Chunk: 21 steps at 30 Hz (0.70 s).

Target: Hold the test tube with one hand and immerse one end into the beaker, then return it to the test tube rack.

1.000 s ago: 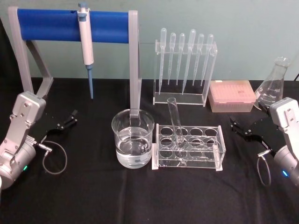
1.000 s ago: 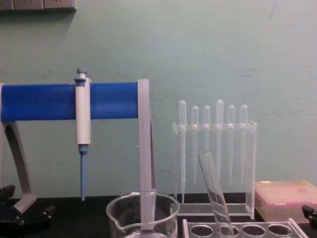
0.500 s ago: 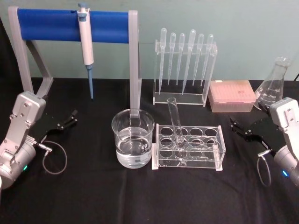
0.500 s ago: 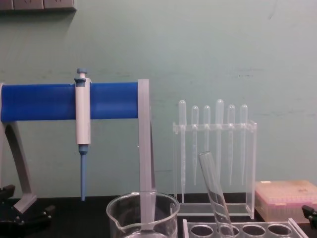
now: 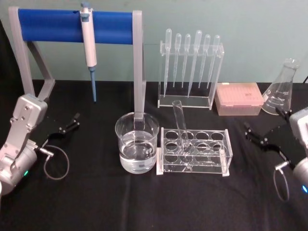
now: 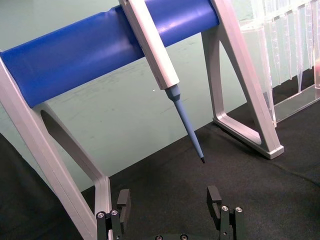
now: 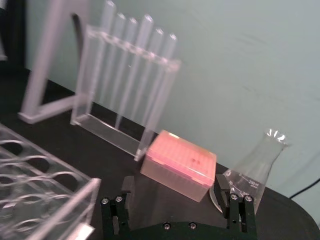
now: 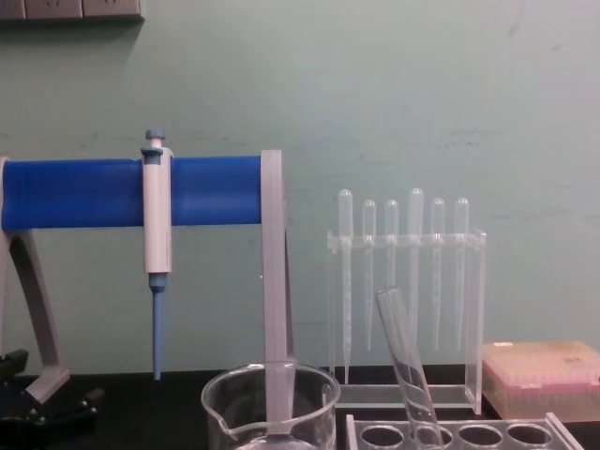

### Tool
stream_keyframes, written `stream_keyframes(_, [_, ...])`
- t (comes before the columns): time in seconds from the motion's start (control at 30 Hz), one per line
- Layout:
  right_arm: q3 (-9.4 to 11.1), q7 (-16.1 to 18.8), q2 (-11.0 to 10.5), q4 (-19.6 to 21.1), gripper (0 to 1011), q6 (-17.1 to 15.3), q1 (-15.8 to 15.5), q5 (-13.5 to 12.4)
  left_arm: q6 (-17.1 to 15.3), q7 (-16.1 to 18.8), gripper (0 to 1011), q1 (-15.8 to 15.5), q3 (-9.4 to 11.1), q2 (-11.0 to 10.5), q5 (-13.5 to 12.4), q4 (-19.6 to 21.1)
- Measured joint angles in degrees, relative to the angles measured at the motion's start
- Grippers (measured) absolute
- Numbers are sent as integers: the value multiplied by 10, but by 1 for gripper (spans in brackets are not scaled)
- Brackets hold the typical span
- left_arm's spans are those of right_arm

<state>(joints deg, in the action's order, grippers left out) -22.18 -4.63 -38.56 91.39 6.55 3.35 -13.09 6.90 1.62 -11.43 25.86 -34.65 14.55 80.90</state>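
Since neither hand has anything between its fingers, the task could be either not yet begun or already over, and these views cannot settle which. The right hand (image 5: 252, 134) hovers low near the right edge of the bench (image 5: 144, 207). Its two black fingers are spread wide and empty in its wrist view (image 7: 174, 187), and it is close to the conical flask. The left hand (image 5: 69, 123) sits near the left edge, also spread open with nothing in it (image 6: 169, 200). Between them, at the middle of the bench, the test tube (image 5: 181, 125) stands in a hole in the left half of the test tube rack (image 5: 226, 149). Its rounded end is down and its open rim leans toward the beaker's side, as the chest view also shows (image 8: 405, 366). The beaker (image 5: 126, 134), partly filled with clear liquid, stands just beside the rack's left end. Whether the tube's end is wet cannot be made out. If the dip remains to be done, a hand must close on the tube, lift it clear, lower one end into the beaker and return it. Along the far edge stand the micropipette (image 5: 88, 43) on its blue-barred stand (image 5: 53, 25), the pipettes (image 5: 190, 62), a pink tip box (image 5: 239, 98) and a conical flask (image 5: 281, 91).
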Motion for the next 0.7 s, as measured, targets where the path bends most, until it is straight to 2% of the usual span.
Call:
stream_keyframes(0.07, [5,-1,-10,25,1004,-3,-18,-1,0,0,1000,0,0,0,0,0])
stream_keyframes(0.17, [16,22,-30,85,1004,-8,-55,-20,0,0,1000,0,0,0,0,0])
stream_keyframes(0.23, [18,36,-33,103,1004,-9,-62,-31,0,0,1000,0,0,0,0,0])
stream_keyframes(0.3, [16,65,-34,120,1004,-12,-64,-52,0,0,1000,0,0,0,0,0])
stream_keyframes(0.33, [11,88,-30,126,1004,-17,-57,-65,0,0,1000,0,0,0,0,0])
stream_keyframes(0.37, [11,88,-30,126,1004,-17,-57,-65,0,0,1000,0,0,0,0,0])
stream_keyframes(0.47, [-5,137,-11,127,1004,-36,-30,-92,0,0,1000,0,0,0,0,0])
stream_keyframes(0.6, [-26,172,12,116,1004,-65,9,-99,0,0,1000,0,0,0,0,0])
stream_keyframes(0.63, [-35,184,22,109,1004,-80,28,-98,0,0,1000,0,0,0,0,0])
stream_keyframes(0.67, [-35,184,22,109,1004,-80,28,-98,0,0,1000,0,0,0,0,0])
stream_keyframes(0.7, [-44,195,32,99,1004,-98,47,-98,0,0,1000,0,0,0,0,0])
